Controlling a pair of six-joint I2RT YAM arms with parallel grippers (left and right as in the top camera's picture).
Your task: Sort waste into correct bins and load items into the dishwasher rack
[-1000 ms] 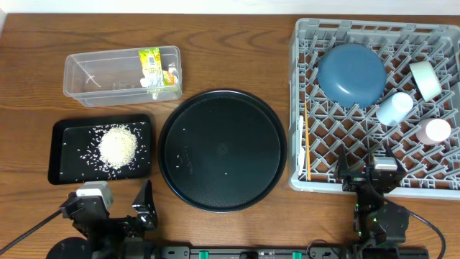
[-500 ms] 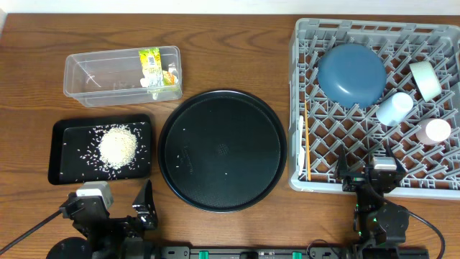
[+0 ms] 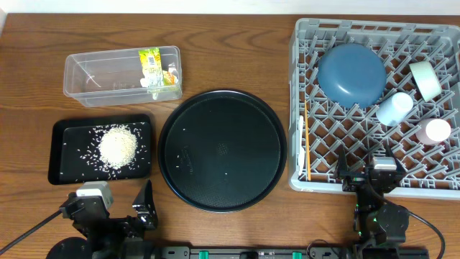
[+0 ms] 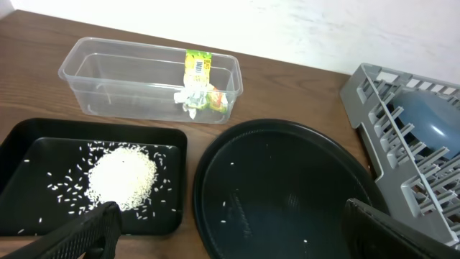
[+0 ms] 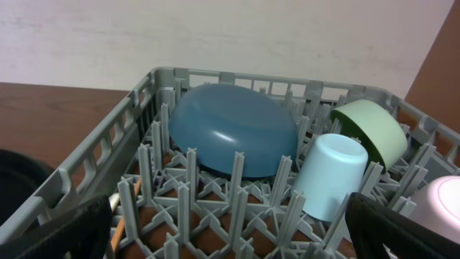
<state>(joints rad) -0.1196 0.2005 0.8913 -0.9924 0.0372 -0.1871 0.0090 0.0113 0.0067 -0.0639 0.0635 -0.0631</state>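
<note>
The grey rack (image 3: pixel 441 181) at the right holds the blue bowl (image 3: pixel 351 75), the cream bowl (image 3: pixel 425 79), the pale blue cup (image 3: pixel 394 108), the whitish cup (image 3: pixel 434 132) and the wooden stick (image 3: pixel 306 141). White rice (image 3: pixel 117 147) lies heaped in the shallow black tray (image 3: pixel 59 173). Yellow-green wrappers (image 3: pixel 150 60) and a white scrap (image 3: pixel 147 83) lie in the clear tub (image 3: pixel 93 72). My left gripper (image 4: pixel 230 237) is open and empty at the table's front left. My right gripper (image 5: pixel 230 230) is open and empty over the rack's front edge.
A large round black tray (image 3: pixel 222 149) sits mid-table with a few stray rice grains on it. Bare wooden table lies between the tub, the trays and the rack. The rack wall (image 4: pixel 374 108) shows at the right of the left wrist view.
</note>
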